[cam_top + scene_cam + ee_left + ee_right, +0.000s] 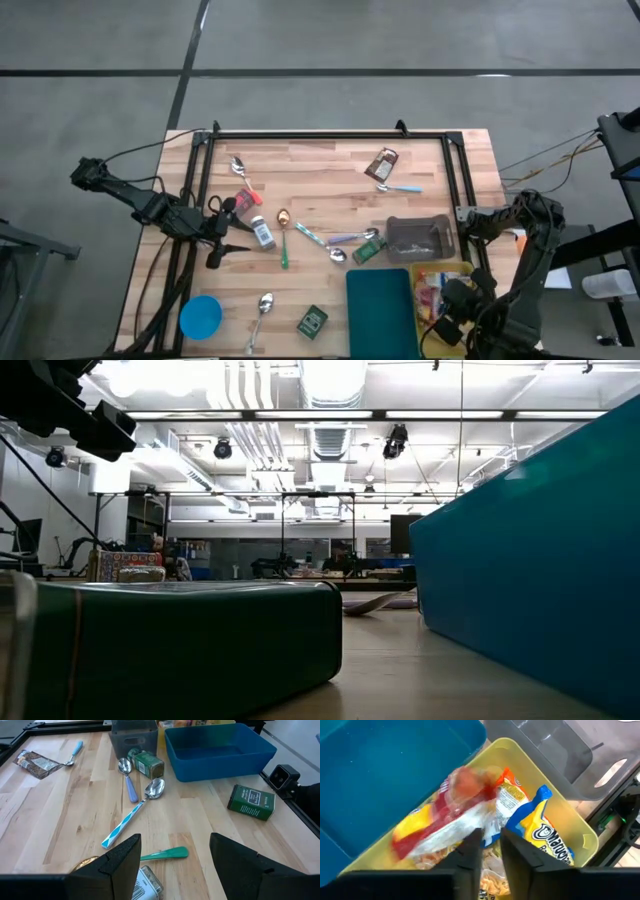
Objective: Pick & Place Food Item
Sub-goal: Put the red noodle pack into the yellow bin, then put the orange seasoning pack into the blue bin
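A yellow bin [455, 272] [565, 815] at the table's near right holds several snack packets. A red, white and yellow packet [442, 822] shows blurred in it. It lies beside an orange packet [512, 795] and a blue-and-yellow one [545, 837]. My right gripper [490, 851] [455, 300] points down over this bin. Its fingers stand a narrow gap apart with nothing between them. A brown packet [381, 163] [37, 762] lies flat at the table's far side. My left gripper [175, 865] [222, 240] waits open at the table's left.
A blue bin [380, 300] [385, 775] stands next to the yellow one, and a grey bin [420, 238] stands beyond them. Several spoons [131, 815] lie on the wood, along with a green jar [145, 764], a green tin [251, 802] [312, 320], a small bottle [262, 233] and a blue bowl [200, 316].
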`<state>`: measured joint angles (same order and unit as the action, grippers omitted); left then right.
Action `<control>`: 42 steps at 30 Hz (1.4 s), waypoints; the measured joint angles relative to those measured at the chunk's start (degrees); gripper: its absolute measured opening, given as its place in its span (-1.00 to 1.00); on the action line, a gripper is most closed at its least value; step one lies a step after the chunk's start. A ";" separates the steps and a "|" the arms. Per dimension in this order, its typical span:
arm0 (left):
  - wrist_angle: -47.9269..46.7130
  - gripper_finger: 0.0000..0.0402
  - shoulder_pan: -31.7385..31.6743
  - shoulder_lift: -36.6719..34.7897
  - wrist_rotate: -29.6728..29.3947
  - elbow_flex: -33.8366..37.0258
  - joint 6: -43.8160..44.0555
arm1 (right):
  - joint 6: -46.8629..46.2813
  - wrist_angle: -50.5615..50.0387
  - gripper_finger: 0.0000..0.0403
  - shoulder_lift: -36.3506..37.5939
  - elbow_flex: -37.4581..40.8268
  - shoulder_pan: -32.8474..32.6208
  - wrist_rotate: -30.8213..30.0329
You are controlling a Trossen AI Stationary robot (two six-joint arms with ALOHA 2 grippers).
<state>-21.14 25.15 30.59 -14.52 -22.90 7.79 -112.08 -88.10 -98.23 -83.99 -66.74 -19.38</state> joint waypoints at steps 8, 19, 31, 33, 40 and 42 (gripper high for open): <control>-0.01 0.20 -0.01 0.00 0.00 0.00 0.00 | 2.76 0.20 -0.12 0.34 -0.09 0.00 -0.13; -0.01 0.20 0.00 0.00 0.00 0.00 0.00 | 0.12 0.21 0.06 0.59 -0.11 0.04 -6.10; -0.01 0.20 0.01 0.02 0.01 0.00 0.01 | 8.76 0.85 0.06 3.32 -0.13 0.04 -29.00; -0.01 0.20 0.01 0.02 0.00 0.00 0.01 | 12.40 0.81 0.06 3.56 -0.13 0.04 -34.70; -0.01 0.20 0.01 0.00 0.00 0.00 0.01 | 20.55 2.76 0.06 3.64 0.15 1.46 -48.81; -0.01 0.20 0.00 0.01 0.00 0.00 0.01 | 24.81 5.02 0.06 3.64 0.22 2.19 -50.16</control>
<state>-21.15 25.16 30.60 -14.52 -22.90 7.79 -87.27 -83.08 -94.59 -83.76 -64.55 -69.54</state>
